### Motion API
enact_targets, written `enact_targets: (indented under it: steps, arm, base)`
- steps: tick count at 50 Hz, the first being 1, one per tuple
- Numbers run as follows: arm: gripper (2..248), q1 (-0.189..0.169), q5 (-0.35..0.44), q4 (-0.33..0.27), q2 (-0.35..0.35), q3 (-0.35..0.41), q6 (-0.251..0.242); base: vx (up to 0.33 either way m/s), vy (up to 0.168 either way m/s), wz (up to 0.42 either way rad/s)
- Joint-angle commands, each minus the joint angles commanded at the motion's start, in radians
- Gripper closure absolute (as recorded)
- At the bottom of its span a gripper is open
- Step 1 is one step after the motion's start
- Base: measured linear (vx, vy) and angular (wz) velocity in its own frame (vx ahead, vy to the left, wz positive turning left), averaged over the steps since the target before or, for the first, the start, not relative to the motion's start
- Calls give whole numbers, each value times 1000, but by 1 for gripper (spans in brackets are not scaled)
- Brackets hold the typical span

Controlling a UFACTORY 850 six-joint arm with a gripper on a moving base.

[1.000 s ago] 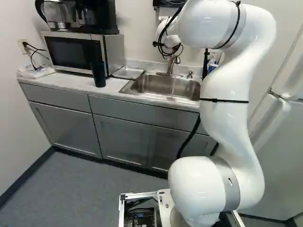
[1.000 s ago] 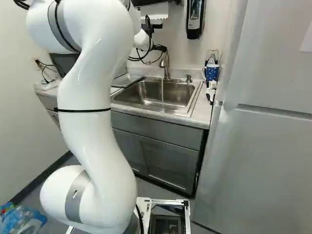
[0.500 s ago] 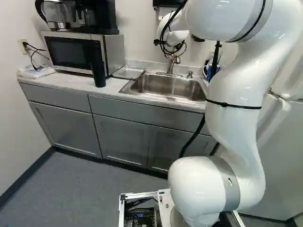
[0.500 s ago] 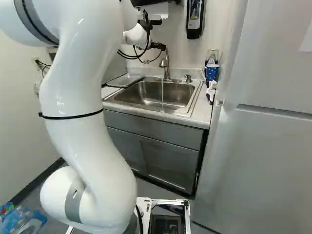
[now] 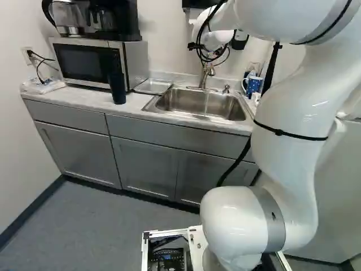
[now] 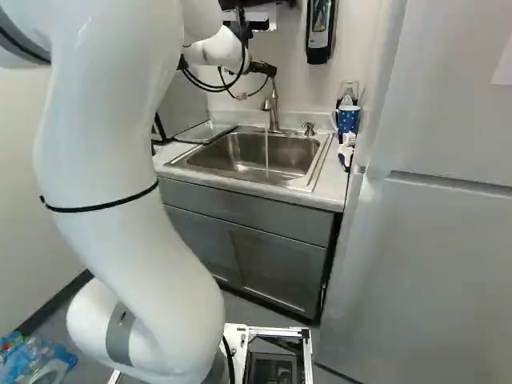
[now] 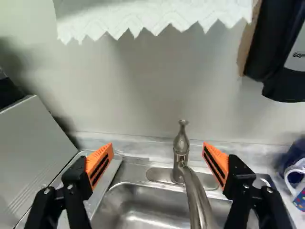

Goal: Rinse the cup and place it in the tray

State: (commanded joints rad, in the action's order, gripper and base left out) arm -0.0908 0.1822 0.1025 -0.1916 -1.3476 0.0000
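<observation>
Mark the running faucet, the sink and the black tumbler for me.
Faucet (image 7: pixel 196 199): wrist view, on the spout.
Sink (image 6: pixel 243 148): right base view, inner wall.
Black tumbler (image 5: pixel 117 89): left base view, its side.

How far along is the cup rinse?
Done: water runs from the tap into the sink. In hand: nothing, jaws open. Left: getting a cup into the tray; dark cup and blue mug both sit outside it. Can't tell if either's been rinsed.
</observation>
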Motion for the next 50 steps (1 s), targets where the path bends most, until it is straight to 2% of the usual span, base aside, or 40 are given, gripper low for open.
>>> enact_targets:
  steps: [23, 36, 50]
  arm:
    - [3, -44, -5, 0, 88, 94, 0]
    - [3, -66, -42, -7, 132, 141, 0]
    - [3, -89, -93, -46, 179, 188, 0]
  base:
    - [0, 0, 0]
    - [0, 0, 0]
    - [0, 0, 0]
